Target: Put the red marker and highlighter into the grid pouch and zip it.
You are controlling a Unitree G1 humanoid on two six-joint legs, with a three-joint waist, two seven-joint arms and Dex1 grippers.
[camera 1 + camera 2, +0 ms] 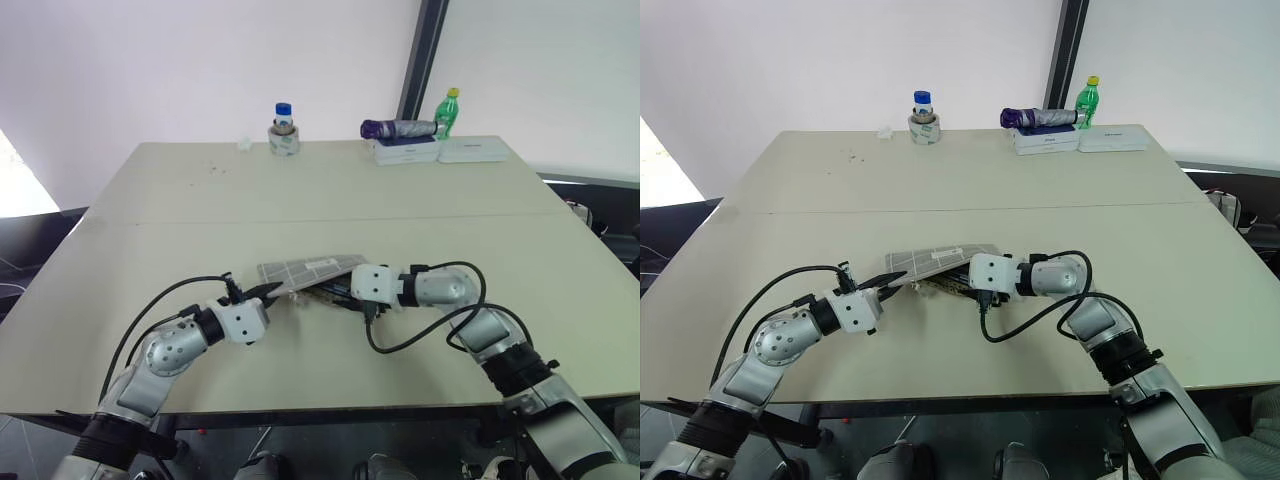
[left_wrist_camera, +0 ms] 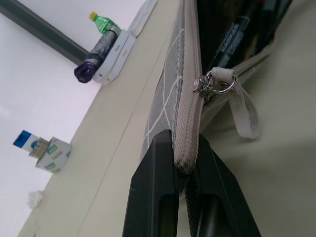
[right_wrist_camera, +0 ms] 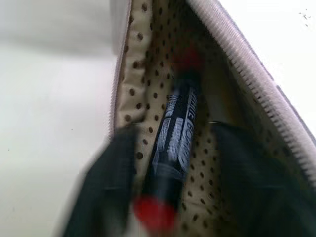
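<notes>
A wide beige rectangular table [image 1: 330, 190] stands before plain white walls [image 1: 180, 60], a dark vertical post [image 1: 422, 55] right of centre.

It looks like a plain office or lab room. A broad, pale beige table [image 1: 330, 200] stands against a bare white wall [image 1: 200, 60] with a dark vertical post [image 1: 420, 60]. At the far edge sit flat white boxes [image 1: 440, 150], a folded purple umbrella [image 1: 398, 128], a green plastic bottle [image 1: 447, 112], and a blue-capped jar on a tape roll [image 1: 284, 130].
</notes>
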